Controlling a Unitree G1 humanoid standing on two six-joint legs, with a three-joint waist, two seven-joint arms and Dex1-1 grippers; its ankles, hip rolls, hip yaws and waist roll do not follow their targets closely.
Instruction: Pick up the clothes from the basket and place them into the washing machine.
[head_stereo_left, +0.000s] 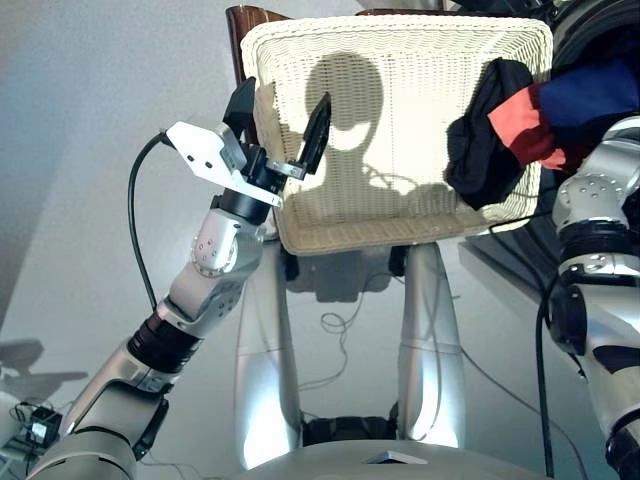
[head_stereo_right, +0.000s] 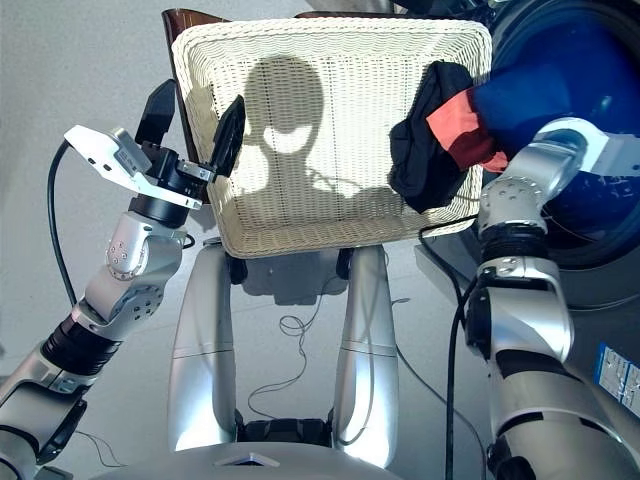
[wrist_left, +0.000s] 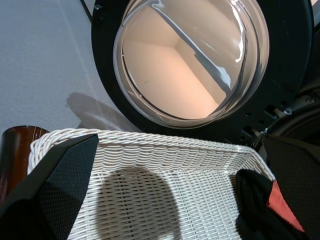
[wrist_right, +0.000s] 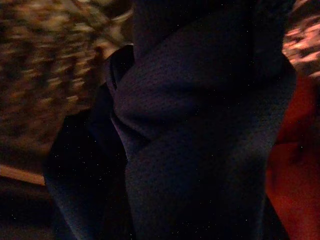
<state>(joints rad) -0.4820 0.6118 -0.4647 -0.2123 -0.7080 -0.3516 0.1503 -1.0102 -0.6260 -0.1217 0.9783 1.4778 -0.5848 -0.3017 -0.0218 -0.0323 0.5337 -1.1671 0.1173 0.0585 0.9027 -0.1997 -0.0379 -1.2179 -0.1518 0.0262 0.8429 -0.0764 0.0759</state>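
The cream-white woven basket (head_stereo_left: 400, 120) fills the middle of the head views. My left gripper (head_stereo_left: 280, 120) is open at its left rim, one finger outside the rim and the other over the weave, holding nothing. At the basket's right edge hangs a raised bundle of clothes: the black garment (head_stereo_left: 480, 150) is inside the basket against its right side, with the coral-red one (head_stereo_left: 515, 120) and the navy one (head_stereo_left: 590, 90) above it. My right gripper is buried in that bundle and its fingers are hidden; navy cloth (wrist_right: 200, 125) fills its wrist view. The washing machine (head_stereo_right: 600, 210) stands to the right, its glass door (wrist_left: 190, 60) swung open.
A dark brown wooden piece (head_stereo_left: 240, 30) shows behind the basket's far left corner. Loose cables (head_stereo_left: 340, 330) lie on the grey floor below the basket. A small device (head_stereo_left: 35, 430) sits on the floor at the near left.
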